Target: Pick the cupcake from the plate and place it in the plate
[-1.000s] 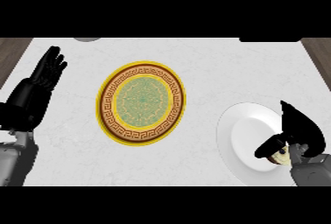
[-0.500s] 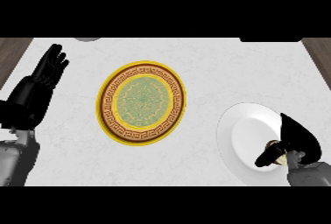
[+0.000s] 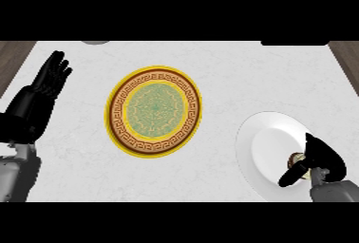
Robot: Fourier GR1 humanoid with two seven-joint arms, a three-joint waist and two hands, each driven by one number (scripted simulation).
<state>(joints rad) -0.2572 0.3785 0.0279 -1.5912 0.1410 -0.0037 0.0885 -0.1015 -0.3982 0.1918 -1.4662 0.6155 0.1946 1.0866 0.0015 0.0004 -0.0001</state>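
Head view is showing you bare counter (image 3: 231, 71) lying between the patterned plate (image 3: 154, 111) and the white plate (image 3: 270, 147) near the right edge. Your right hand (image 3: 319, 159) is curling round the cupcake (image 3: 299, 157) on that white plate; your left hand (image 3: 42, 90) is resting open at far left.

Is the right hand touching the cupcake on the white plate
Touching. The head view shows the black right hand curled round the small cupcake on the plain white round plate.
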